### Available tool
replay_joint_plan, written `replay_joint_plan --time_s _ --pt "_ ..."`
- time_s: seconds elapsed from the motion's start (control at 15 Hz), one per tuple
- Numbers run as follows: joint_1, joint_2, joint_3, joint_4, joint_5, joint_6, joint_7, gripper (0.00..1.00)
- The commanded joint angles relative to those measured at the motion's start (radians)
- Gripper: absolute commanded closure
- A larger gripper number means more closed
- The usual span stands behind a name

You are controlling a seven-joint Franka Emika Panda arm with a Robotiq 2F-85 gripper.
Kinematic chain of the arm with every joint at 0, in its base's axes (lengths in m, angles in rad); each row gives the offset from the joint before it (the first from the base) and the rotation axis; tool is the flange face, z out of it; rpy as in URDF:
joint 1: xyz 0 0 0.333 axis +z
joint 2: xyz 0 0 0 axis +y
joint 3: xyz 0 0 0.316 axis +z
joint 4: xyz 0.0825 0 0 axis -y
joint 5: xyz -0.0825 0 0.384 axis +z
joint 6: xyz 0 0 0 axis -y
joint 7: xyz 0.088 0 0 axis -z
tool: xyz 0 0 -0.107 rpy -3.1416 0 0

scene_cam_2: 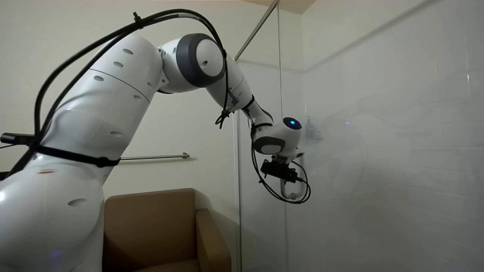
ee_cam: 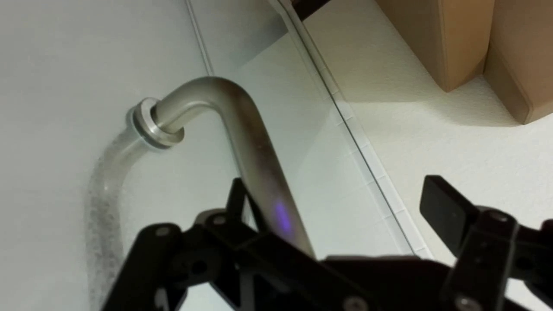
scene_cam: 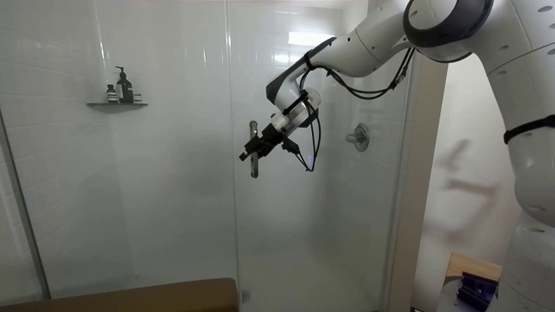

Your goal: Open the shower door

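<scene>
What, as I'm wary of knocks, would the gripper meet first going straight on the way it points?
Most likely the handle: the gripper straddles it, jaws open. Depth is unclear, though, so the door might come first.

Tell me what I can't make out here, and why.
Wrist view: the other end of the handle, hidden by the gripper.
An exterior view: most of the gripper, hidden behind the wrist camera.
An exterior view: any wording on the pump bottle, too small.
An exterior view: the dark object by the arm, too dim to identify.
Both exterior views: the arm's base, cut off by the bottom edge.
</scene>
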Motion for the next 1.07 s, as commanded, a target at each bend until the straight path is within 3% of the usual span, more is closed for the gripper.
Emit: replay_joint_plan --time_s 0.0,1.0 --pt "0.039 -0.075 -0.028 -0.112 0.033 -0.122 -0.017 0.00" --pt "0.068 -0.135 -0.102 -0.181 0.038 -0.272 -0.138 0.00"
